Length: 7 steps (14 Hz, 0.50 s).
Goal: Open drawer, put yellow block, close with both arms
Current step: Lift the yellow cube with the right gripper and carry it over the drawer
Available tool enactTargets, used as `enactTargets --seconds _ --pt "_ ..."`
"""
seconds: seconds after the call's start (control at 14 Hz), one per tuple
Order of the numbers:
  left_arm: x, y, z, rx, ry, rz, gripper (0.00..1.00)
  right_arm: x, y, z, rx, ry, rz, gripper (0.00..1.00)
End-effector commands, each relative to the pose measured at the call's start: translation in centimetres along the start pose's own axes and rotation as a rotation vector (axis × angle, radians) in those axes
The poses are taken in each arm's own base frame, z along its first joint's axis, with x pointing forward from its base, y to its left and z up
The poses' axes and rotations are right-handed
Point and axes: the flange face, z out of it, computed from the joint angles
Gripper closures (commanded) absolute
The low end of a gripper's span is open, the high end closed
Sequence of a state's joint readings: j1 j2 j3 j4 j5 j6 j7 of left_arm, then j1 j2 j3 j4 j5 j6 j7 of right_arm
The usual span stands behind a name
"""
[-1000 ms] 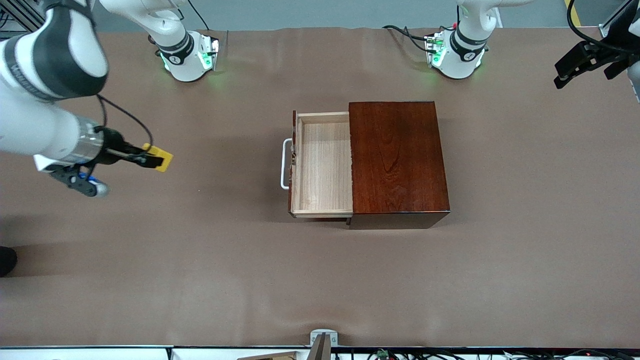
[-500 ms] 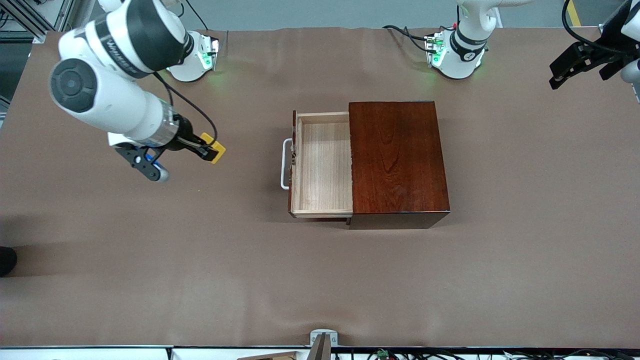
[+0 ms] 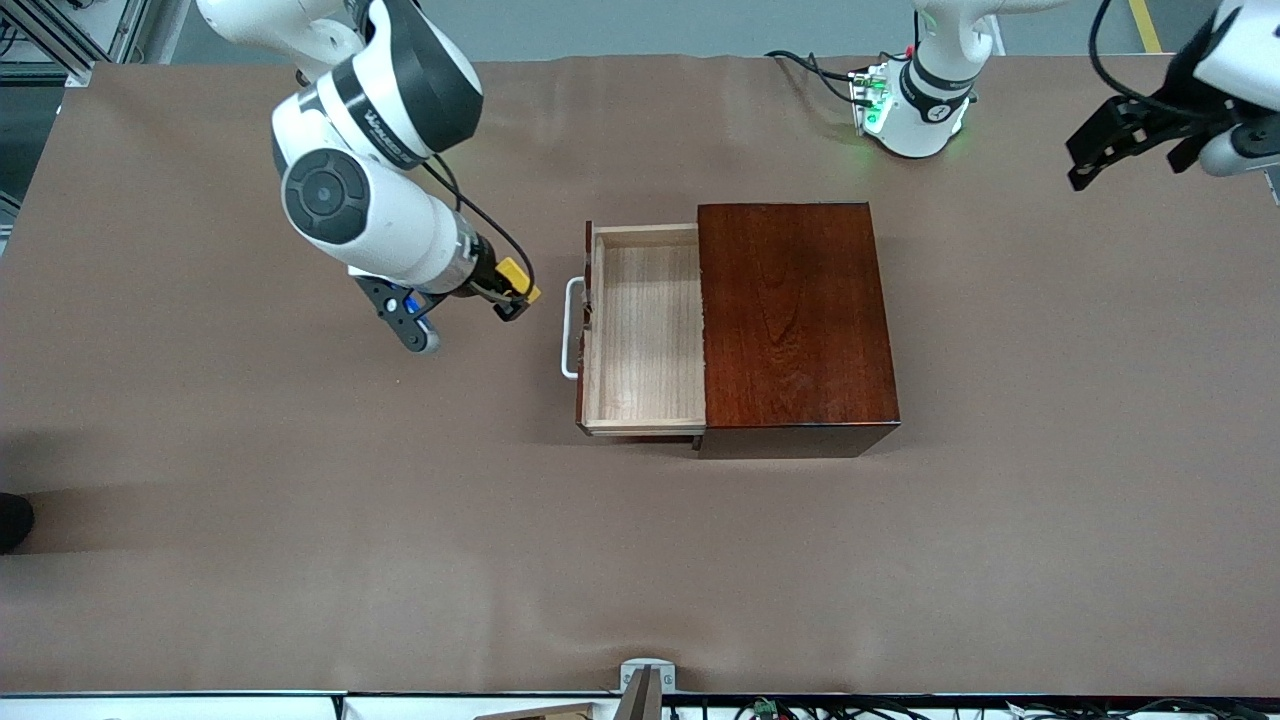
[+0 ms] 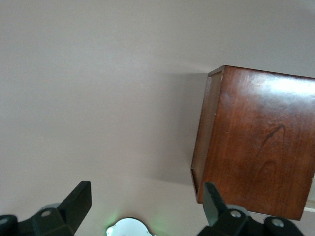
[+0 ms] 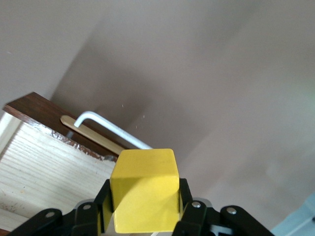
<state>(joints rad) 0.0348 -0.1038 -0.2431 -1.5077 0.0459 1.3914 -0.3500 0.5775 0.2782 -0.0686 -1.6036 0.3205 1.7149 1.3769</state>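
The drawer [image 3: 645,330] stands pulled out of the dark mahogany box [image 3: 795,315], its pale wood inside bare, its white handle [image 3: 570,328] toward the right arm's end. My right gripper [image 3: 517,293] is shut on the yellow block [image 3: 518,278] and holds it in the air over the table just beside the handle. In the right wrist view the block [image 5: 143,189] sits between the fingers, with the handle [image 5: 110,127] and drawer [image 5: 44,172] past it. My left gripper [image 3: 1095,150] is open and empty, up over the table at the left arm's end; its wrist view shows the box [image 4: 256,142].
The two green-lit arm bases [image 3: 910,100] stand along the table's edge farthest from the front camera. Bare brown table [image 3: 400,560] surrounds the box on all sides. A small metal bracket [image 3: 645,680] sits at the table's nearest edge.
My right arm has swung from the right arm's end of the table toward the drawer, carrying the yellow block up to the handle. My left gripper has shifted slightly toward the box.
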Motion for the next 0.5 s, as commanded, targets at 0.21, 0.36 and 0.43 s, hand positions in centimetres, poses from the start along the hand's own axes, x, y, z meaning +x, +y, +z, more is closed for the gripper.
enactTargets --seconds 0.21,0.36,0.43 --pt "-1.3 8.0 2.2 -0.001 -0.04 0.06 0.0 -4.7 -2.4 2.9 0.033 -0.013 0.25 1.0" --pt "-1.9 11.4 3.0 -0.003 -0.046 0.073 0.0 -6.4 -3.9 5.3 0.069 -0.006 0.342 1.0" --pt "-2.4 12.9 3.2 -0.003 -0.049 0.081 0.0 -7.1 -4.4 6.3 0.079 -0.005 0.376 1.0"
